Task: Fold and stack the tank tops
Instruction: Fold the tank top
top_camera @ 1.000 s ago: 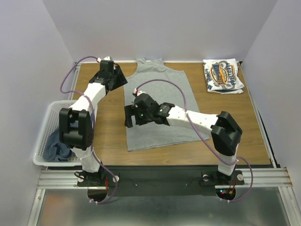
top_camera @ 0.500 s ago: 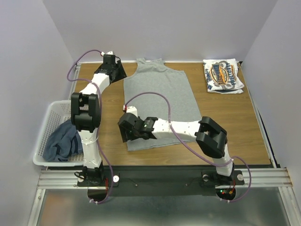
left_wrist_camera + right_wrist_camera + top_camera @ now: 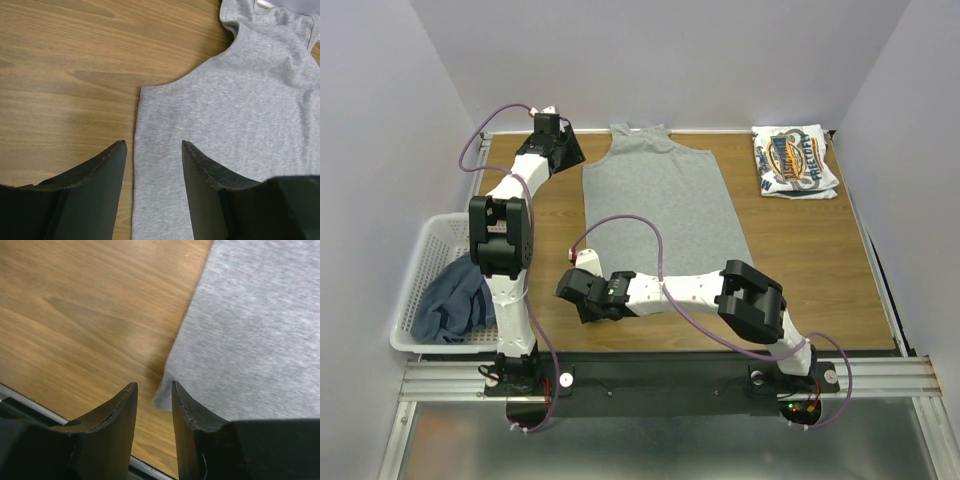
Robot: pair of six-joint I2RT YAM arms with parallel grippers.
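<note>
A wooden table [image 3: 820, 260] fills a pale-walled booth. The light grey tank top [image 3: 665, 215] lies flat at its middle. The left gripper [image 3: 153, 145] straddles its far-left side edge with jaws wide. The right gripper [image 3: 154, 385] stands at the near-left hem corner with jaws narrow, probably to fold that side over. The white printed top [image 3: 797, 160] sits folded far right, its logo unreadable. The dark blue top [image 3: 455, 300] lies in the basket [image 3: 415, 265].
</note>
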